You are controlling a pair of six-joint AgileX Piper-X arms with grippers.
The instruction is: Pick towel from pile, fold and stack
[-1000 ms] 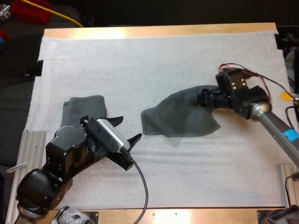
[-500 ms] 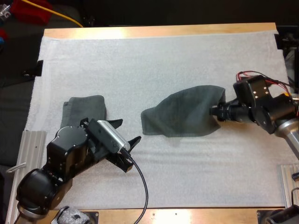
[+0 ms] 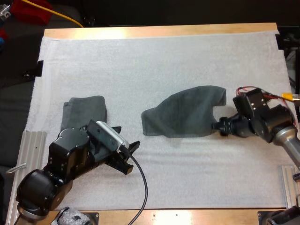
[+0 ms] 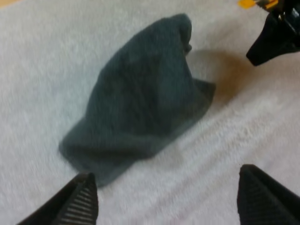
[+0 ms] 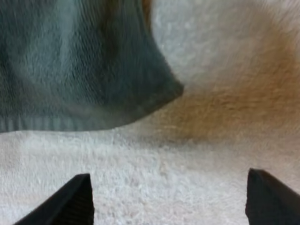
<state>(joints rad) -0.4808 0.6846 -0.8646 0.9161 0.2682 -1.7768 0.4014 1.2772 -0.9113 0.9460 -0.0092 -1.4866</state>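
Towels on a white mat, both tools open and empty.

Wooden tabletop (image 3: 159, 32) carries the mat (image 3: 164, 61), which covers nearly all of it. Near the mat's middle lies the loose towel (image 3: 183, 115), dark grey-green, spread flat with one end rumpled and a slightly raised fold along its far right side. The folded towel (image 3: 84, 110), smaller, rests well apart from it toward the left side of the mat, partly hidden behind my left arm. The left tool (image 3: 125, 136) hangs over bare mat just beside the folded towel, its two fingers standing wide apart, holding nothing, and it points toward the loose towel. The right tool (image 3: 217, 127) sits low at the loose towel's near right corner, with its fingers spread and clear of the cloth and bare mat between them.
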